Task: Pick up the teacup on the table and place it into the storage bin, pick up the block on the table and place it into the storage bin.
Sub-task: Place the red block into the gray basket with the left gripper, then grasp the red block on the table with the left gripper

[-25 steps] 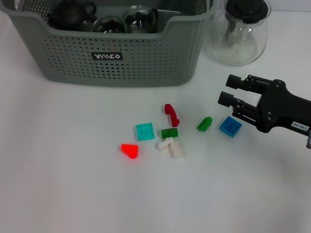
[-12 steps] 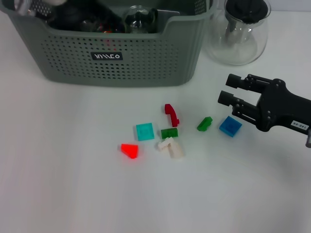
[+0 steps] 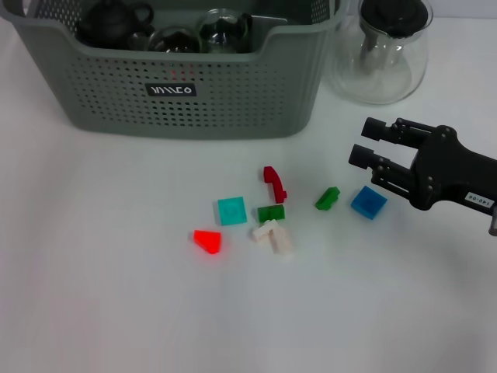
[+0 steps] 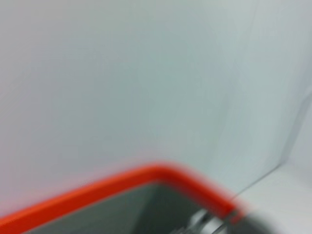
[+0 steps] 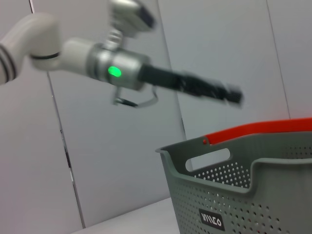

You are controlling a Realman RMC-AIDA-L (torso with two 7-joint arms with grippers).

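The grey-green storage bin (image 3: 186,97) stands at the back of the table and also shows in the right wrist view as the storage bin (image 5: 243,195). Inside it lie a clear glass teacup (image 3: 224,31), a second glass cup (image 3: 175,39) and a dark teapot (image 3: 115,22). Loose blocks lie in front of the bin: a blue block (image 3: 368,202), a small green one (image 3: 327,198), a dark red curved one (image 3: 272,183), a teal one (image 3: 231,210) and a red wedge (image 3: 207,241). My right gripper (image 3: 363,144) hovers open just right of the blue block. My left gripper (image 5: 235,95) is blurred, high above the bin.
A clear glass carafe (image 3: 382,50) with a black lid stands right of the bin. A dark green block (image 3: 271,212) and white blocks (image 3: 273,235) lie in the middle cluster. The left wrist view shows a blurred orange edge (image 4: 146,175), a pale wall and part of the bin's grey inside with shiny items.
Half a second ago the left arm blurred over the bin's far left corner in the head view; now it has left that view. The right gripper and the blocks have not moved.
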